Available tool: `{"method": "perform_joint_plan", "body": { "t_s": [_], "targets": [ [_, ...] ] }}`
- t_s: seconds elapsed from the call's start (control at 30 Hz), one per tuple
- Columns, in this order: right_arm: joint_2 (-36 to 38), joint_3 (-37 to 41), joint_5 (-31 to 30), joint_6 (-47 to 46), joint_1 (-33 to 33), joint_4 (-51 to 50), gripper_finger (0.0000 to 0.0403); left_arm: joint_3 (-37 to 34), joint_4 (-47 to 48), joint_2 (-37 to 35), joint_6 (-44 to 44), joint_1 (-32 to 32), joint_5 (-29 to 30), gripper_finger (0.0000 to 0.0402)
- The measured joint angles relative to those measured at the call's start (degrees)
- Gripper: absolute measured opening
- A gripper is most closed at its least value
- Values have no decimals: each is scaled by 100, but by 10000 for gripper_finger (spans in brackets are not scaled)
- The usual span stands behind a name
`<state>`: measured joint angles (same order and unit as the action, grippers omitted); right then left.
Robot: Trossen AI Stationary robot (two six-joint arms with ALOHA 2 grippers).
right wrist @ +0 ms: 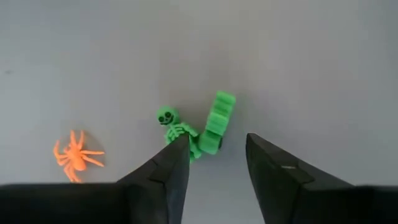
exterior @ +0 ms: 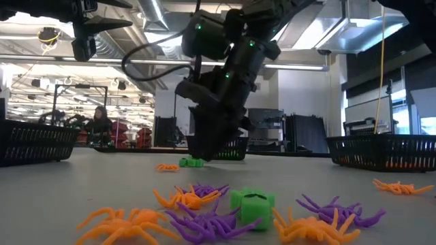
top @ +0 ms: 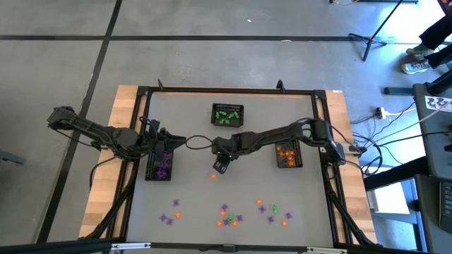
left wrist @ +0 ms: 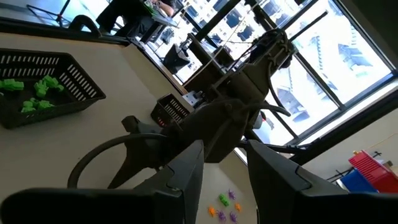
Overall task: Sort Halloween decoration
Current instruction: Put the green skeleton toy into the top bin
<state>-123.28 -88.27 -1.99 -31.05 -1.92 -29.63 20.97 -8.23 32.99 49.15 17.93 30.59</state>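
Green skeleton (right wrist: 177, 132) lies on the surface mid-table, under the right gripper (right wrist: 217, 163), its fingers apart around it. Step: grasping. Next: close, carry to the green basket (top: 227, 115). Left gripper (left wrist: 225, 165) waits, fingers apart, over the purple basket (top: 162, 168).

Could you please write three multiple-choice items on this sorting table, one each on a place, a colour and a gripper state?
1. Where is the right gripper?
A. inside the far basket
B. over mid-table, above a green skeleton
C. off the table's right edge

2. What colour are the trinkets in the far middle basket?
A. green
B. orange
C. purple

3. How do the right gripper's jaws stand?
A. shut on an orange spider
B. shut and empty
C. open, with a green piece between them

Answers:
1 B: the right wrist view looks down past its fingers at the green skeleton on the table.
2 A: the high view shows only green pieces inside.
3 C: a green piece shows between the fingers, and the orange spider lies off to one side.
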Motion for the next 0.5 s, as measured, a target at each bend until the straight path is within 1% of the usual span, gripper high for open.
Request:
{"method": "perform_joint_plan", "body": {
  "t_s": [0.1, 0.3, 0.33, 0.43, 0.5],
  "targets": [
    [-47, -11, 63, -17, 1, 26, 116, 0, 3, 1, -2, -1, 0, 116],
    [-66, -14, 347, 143, 21, 16, 15, 0, 4, 2, -6, 0, 0, 116],
    [-42, -13, 430, 170, 33, -13, 8, 0, 3, 2, -5, -1, 0, 116],
    [53, 6, 570, 243, 55, -78, 16, 2, 3, 2, -6, -1, 0, 116],
    [192, 19, 614, 297, 56, -150, 15, 0, 4, 1, -17, 0, 0, 116]
  ]
}}
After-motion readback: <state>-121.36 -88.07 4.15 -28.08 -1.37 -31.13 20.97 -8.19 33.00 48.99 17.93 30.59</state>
